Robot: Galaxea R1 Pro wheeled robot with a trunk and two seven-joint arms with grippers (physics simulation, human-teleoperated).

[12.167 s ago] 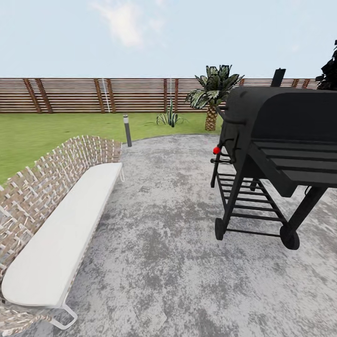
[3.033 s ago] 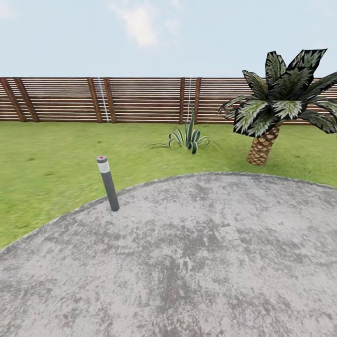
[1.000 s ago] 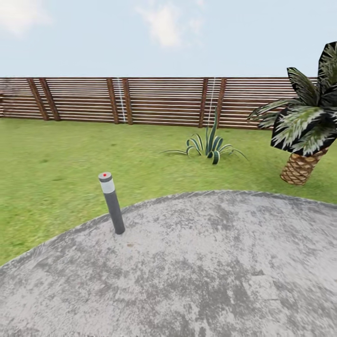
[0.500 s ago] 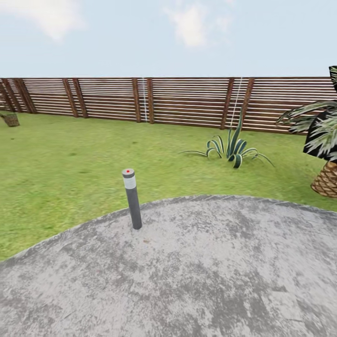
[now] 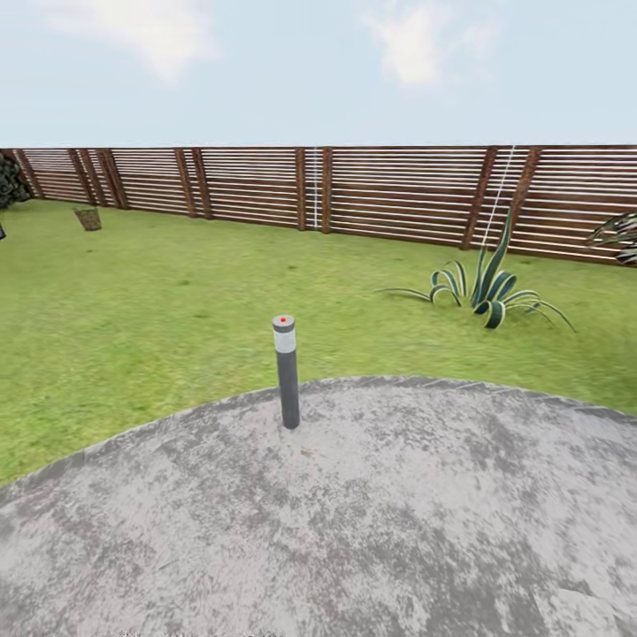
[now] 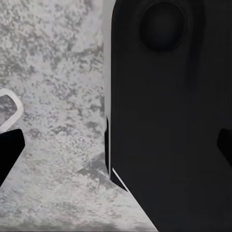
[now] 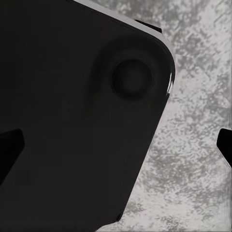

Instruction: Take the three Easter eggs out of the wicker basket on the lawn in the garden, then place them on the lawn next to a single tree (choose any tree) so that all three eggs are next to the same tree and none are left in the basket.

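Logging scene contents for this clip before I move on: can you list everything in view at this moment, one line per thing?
patio: one, grey mottled stone, round, foreground of the head view.
lawn: one, green, between patio and fence.
light post: one, dark grey with a pale band and red dot on top, upright at the patio's edge.
fence: one, brown slatted wood, along the back.
spiky plant: one, green with pale-edged leaves, on the lawn at right.
wicker basket: one, brown, far left near the fence; contents too small to tell.
palm fronds: a few, at the right edge.
dark bush: one, far left.
robot body: black panels close to both wrist cameras.
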